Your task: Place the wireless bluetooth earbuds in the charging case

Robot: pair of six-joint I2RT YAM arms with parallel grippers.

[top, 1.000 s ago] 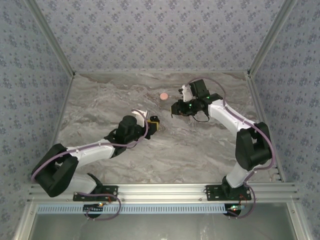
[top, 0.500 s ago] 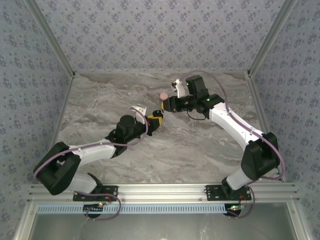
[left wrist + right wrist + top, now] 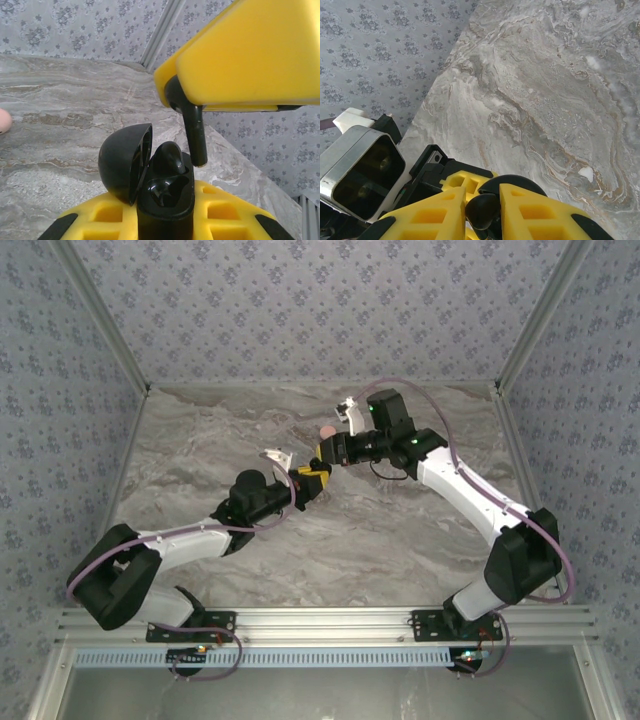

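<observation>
- Charging case [image 3: 165,202] is clamped upright in the left gripper [image 3: 310,481]. Its yellow jaws are closed narrow on the body and hold it up off the marble table [image 3: 400,540], near mid-table.
- The lid [image 3: 122,162] is hinged open and tipped left in the left wrist view, so the mouth of the charging case faces up.
- A rounded black piece in the mouth looks like a seated earbud [image 3: 167,154]. The glossy well in front of it looks empty.
- The right gripper [image 3: 325,451] pinches the second earbud [image 3: 194,135] by its head, jaws almost fully closed on it. The stem hangs free below the pads.
- Key relation: the stem's long axis is near vertical, tip down, just beside the case's right rim in the left wrist view. I cannot tell whether they touch.
- The empty well lies down and left of that tip.
- The right arm carries the second earbud and the left only presents the case. The next move likely needs a small sideways shift over the well, then a straight push down.
- A pink disc [image 3: 326,429] lies on the table just behind both grippers and is not involved.
- No brand, label or writing is readable anywhere.
</observation>
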